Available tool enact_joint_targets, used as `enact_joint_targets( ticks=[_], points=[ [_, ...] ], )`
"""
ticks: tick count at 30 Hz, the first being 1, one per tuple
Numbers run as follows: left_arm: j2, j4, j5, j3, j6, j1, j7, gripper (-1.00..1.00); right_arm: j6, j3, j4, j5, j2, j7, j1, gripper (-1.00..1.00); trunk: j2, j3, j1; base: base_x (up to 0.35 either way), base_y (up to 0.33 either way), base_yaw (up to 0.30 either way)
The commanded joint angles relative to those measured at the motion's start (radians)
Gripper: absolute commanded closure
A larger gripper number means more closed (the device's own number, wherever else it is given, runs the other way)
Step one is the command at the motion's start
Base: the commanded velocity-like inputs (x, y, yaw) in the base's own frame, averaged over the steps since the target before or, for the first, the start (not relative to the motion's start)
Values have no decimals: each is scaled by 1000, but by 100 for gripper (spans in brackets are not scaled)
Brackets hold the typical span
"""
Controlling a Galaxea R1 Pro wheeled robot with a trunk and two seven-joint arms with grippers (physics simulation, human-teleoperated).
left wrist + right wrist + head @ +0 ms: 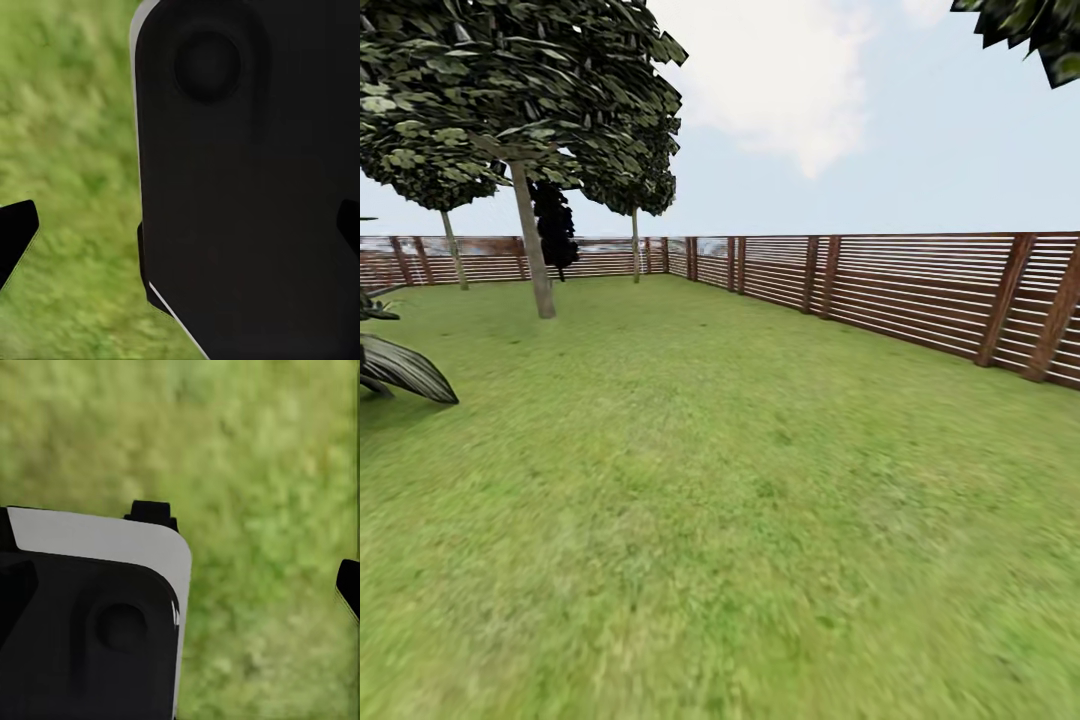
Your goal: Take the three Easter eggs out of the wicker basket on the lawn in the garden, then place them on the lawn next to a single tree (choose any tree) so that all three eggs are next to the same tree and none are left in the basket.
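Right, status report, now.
Left gripper and right gripper: state unclear, over lawn. Nearest tree ahead left. Open grass up to it.

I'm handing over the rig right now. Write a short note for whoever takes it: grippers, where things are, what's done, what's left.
Grippers: left fingertip and right fingertip show at their cameras' edges over grass; nothing seen between them, open or shut unclear.
Things: the head camera looks across the lawn to the fence; nearest pale-trunked tree stands ahead on the left.
Done: cannot tell.
Left: find the basket and eggs, then put the eggs by one tree.
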Motion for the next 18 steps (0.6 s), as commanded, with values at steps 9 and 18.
enact_joint_targets(
  ticks=[9,18],
  points=[
    [0,-2,-1,0,-1,1,-1,-100,-5,-1,4,9,0,1,-2,-100,0,-1,1,337,0,0],
    [0,-2,-1,0,-1,1,-1,-100,-5,-1,4,9,0,2,-2,-100,0,-1,1,337,0,0]
  ],
)
